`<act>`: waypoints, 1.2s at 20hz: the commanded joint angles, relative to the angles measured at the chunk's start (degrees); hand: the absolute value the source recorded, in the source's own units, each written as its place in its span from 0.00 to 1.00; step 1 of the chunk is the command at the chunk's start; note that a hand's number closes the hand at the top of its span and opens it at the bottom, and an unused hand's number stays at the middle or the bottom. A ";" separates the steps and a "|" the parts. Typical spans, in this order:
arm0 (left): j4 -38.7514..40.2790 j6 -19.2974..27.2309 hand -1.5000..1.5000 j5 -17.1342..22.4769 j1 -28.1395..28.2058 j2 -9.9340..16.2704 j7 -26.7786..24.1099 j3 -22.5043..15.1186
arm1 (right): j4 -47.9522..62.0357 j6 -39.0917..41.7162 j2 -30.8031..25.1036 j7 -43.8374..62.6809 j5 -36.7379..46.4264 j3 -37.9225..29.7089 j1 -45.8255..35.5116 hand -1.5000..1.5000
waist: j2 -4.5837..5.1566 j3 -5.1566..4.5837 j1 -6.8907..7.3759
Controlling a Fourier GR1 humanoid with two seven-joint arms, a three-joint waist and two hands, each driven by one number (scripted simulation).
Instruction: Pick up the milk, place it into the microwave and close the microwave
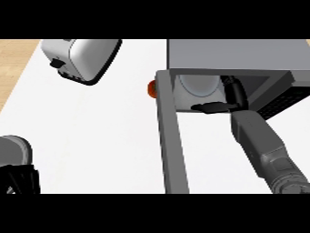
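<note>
The left hand [13, 179] sits at the near left corner of the view, beside a fat grey thing with a round edge. Its black fingers hang close together, but it is cut off by the edge, so how far open it is cannot be told. It holds nothing that can be seen.

The right forearm [268, 150] reaches away from the robot, up into the open mouth of the microwave [241, 54]. The right hand [227, 102] is inside the box. Its black fingers and thumb are close to a pale, rounded thing just to the left of the hand. That pale thing looks like the turning plate inside the microwave.

To the left of the hand, the microwave door [171, 136] stands wide open, swung out toward the robot like a long grey bar.

The milk is likely light and stiff, with smooth sides that could slip. It could tip over if bumped. The best place to hold it is round the middle of its body.

Far off to the left sits a toaster [83, 57], and a small orange thing [152, 88] peeks out just behind the door.
</note>
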 commanded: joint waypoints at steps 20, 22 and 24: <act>13.63 12.46 1.00 -21.83 -17.01 -0.16 -2.92 -24.26 | -33.59 13.80 -0.54 0.49 -4.00 7.66 37.73 0.00 | -0.95 -0.22 -3.68; 18.52 16.25 1.00 -24.75 -18.91 -0.16 -4.16 -29.97 | -39.21 13.94 0.69 2.84 -4.78 8.57 39.84 0.00 | -0.87 -0.22 -3.51; 22.14 16.93 1.00 -23.72 -21.14 -0.16 -4.03 -30.83 | -45.57 16.47 -0.61 5.45 -6.38 8.75 44.54 0.00 | -0.80 -0.21 -3.22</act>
